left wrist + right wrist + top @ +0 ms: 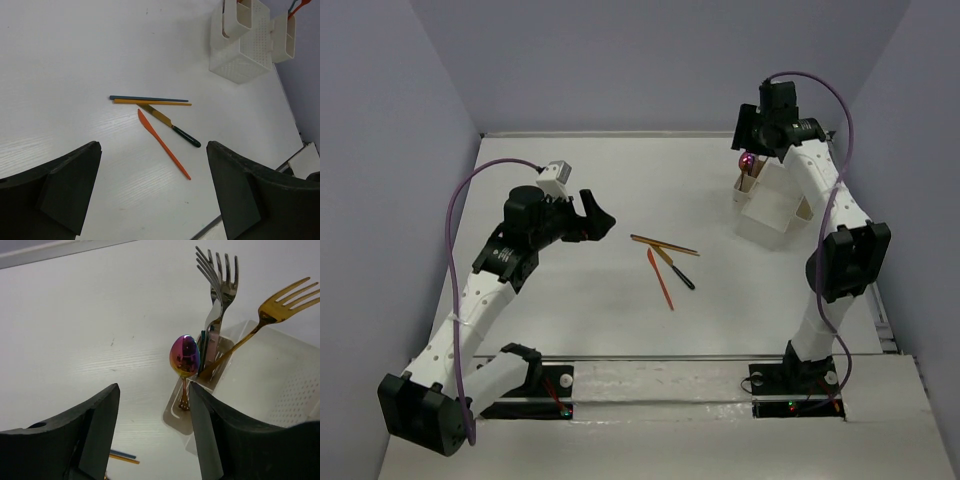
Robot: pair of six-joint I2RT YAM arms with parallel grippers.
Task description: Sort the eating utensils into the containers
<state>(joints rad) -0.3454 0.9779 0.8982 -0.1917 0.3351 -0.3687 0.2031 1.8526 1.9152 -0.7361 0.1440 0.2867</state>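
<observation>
1. White bin (767,208): translucent, rectangular, with perforated walls. It stands on the table (570,330) on the right arm's side and is the landmark for every entry below.
2. Tan cup (175,416): joined to the bin's end on the side toward the left arm. It holds several upright utensils.
3. Iridescent purple spoon (185,356): stands in that tan cup, bowl up, at the side farthest from the bin.
4. Silver forks (220,280): same cup, tines up, rising above the spoon.
5. Gold fork (280,307): same cup, tilted so its tines lean out over the bin.
6. Second tan cup (283,37): at the bin's opposite end, with an orange-red utensil (300,6) showing at its top.
7. Dark blue stick (149,98) and gold stick (152,102): flat on the table, side by side and touching, well apart from the bin toward the left arm.
8. Gold-bladed knife (170,126): dark handle, lying just beside the sticks on their side away from the bin.
9. Orange-red knife (162,142): next to the gold-bladed knife, the loose piece farthest from the bin.
10. Right gripper (154,405): above the first tan cup, jaws parted, nothing between them, the spoon just beyond its fingertips.
11. Left gripper (598,212): well apart from the bin, beyond the loose utensils, jaws spread wide and empty.
</observation>
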